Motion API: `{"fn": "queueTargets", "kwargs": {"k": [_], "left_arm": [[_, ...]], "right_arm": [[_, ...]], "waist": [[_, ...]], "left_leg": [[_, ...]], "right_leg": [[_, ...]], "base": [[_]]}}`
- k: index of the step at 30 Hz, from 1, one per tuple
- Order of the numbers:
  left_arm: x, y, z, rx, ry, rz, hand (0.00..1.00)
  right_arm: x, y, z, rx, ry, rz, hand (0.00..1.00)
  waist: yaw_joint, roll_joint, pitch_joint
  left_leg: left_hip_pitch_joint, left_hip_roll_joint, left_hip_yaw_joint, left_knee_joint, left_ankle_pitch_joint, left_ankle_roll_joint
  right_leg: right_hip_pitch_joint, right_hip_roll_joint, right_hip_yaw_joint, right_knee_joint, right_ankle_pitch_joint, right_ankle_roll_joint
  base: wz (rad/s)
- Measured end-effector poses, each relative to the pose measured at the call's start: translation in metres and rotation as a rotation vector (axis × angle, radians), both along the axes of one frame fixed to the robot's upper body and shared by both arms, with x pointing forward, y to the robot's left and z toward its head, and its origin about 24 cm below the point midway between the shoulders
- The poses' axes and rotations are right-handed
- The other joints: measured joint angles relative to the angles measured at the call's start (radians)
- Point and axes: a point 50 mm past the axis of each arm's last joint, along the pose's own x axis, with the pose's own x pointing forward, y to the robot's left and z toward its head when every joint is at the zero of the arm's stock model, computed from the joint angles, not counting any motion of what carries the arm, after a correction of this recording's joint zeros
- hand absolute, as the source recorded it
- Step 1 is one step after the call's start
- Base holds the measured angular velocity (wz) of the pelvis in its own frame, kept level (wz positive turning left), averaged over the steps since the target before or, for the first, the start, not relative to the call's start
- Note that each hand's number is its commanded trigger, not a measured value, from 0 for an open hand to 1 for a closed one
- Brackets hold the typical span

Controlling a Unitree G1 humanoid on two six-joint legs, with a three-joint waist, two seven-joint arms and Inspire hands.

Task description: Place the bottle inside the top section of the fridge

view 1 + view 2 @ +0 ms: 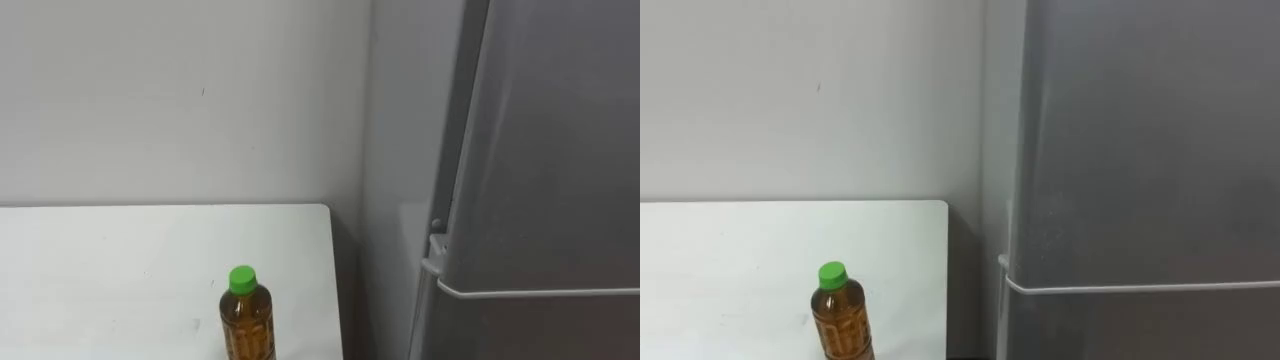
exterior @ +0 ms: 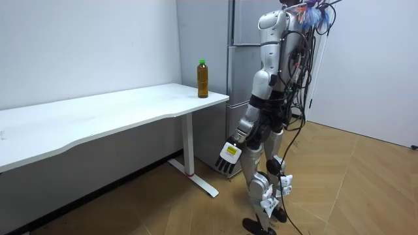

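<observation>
white table (image 1: 100, 270) beside grey fridge (image 1: 560, 150) — bottle (image 1: 247, 322) stands upright, green cap (image 1: 242, 279) up — left hand (image 2: 229, 153) hangs low, fingers (image 2: 222, 170) straight.

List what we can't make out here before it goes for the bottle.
1. Bottle base: cut off by the bottom edge in both eye views, so its footing on the table shows in the room view alone.
2. Fridge interior: hidden behind doors that look shut.
3. Fridge front, room view: largely covered by the robot's body.
4. Bottle label: too small in the room view.
</observation>
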Motion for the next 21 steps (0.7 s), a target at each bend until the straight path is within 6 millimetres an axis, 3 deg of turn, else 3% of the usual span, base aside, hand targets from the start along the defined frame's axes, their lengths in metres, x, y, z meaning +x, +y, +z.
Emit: {"fn": "queueTargets", "kwargs": {"k": [21], "left_arm": [[0.0027, 0.0047, 0.0008, 0.077, 0.018, -0.036, 0.00]], "right_arm": [[0.0058, -0.0003, 0.0003, -0.027, -0.004, 0.032, 0.00]], "waist": [[0.002, -0.001, -0.0039]], "left_leg": [[0.000, 0.000, 0.000, 0.002, 0.000, 0.000]], "right_leg": [[-0.009, 0.000, 0.005, 0.005, 0.000, 0.000]], "base": [[0.00]]}}
